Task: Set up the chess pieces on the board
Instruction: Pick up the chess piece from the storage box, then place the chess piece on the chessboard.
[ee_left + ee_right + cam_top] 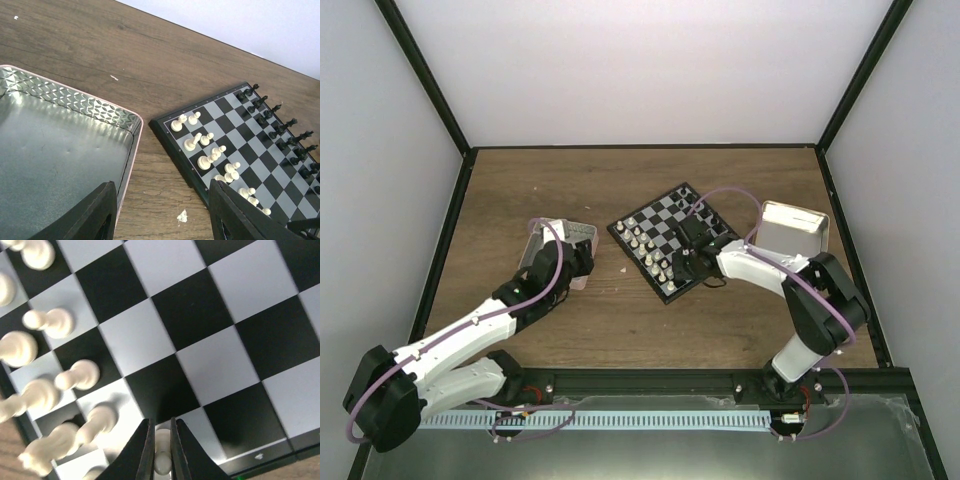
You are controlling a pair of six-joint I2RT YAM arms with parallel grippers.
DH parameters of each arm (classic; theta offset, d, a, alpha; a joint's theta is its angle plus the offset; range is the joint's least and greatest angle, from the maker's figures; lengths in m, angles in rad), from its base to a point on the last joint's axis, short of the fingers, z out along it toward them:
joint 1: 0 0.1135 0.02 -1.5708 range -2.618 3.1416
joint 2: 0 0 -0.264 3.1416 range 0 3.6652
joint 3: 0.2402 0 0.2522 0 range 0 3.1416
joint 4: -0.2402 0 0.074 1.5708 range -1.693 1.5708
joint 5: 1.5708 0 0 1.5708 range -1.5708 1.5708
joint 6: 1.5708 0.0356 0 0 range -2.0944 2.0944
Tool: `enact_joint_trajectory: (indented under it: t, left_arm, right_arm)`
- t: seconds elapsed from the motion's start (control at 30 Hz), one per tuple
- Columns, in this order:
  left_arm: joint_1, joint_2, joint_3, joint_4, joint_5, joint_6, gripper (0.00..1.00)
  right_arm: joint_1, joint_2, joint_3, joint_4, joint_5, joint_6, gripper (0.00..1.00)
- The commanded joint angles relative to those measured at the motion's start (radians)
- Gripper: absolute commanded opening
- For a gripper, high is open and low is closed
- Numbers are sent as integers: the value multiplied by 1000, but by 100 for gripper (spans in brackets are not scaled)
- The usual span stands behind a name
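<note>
**Right gripper**: clamped on 1 white piece, which is seen directly between the fingers, over a pale square in the edge row of the board, close to the rim. The piece's long axis is seen running along the slot between the fingers; whether it stands fully upright cannot be told. The other white pieces are ranked in 2 rows just to the left in the wrist view. The black pieces are lined along the opposite side.

**Right arm**: bent at the elbow and extended leftward from its base, wrist pitched down over the board's near corner.

**Left gripper**: held with fingers apart beside the tray, well apart from the held piece. The right arm is therefore judged the nearer for the placement.
</note>
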Motion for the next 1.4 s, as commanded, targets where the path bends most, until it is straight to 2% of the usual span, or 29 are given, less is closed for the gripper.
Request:
enact_joint_trajectory:
  t: [0.0,0.43,0.63,0.87,1.1,1.2,1.37]
  left_arm:
    - [8,2,-14,14,0,-8,53]
    - [14,11,-14,15,7,-16,53]
    - [17,3,-14,15,7,-21,54]
    - [20,-6,-13,7,7,-17,54]
    - [21,-18,-22,1,7,-17,54]
    - [22,-23,-18,-5,5,-18,54]
    - [22,-46,-7,-23,8,-13,57]
  right_arm:
    - [38,-58,-4,-33,-40,14,8]
    - [60,-63,-47,-35,-69,31,9]
    - [60,-84,-55,0,-82,25,17]
    - [60,-65,-53,30,-68,37,8]
    - [60,-59,-61,44,-33,41,7]
    - [60,-57,-54,34,-26,41,11]
    - [60,-107,-54,20,-32,49,30]
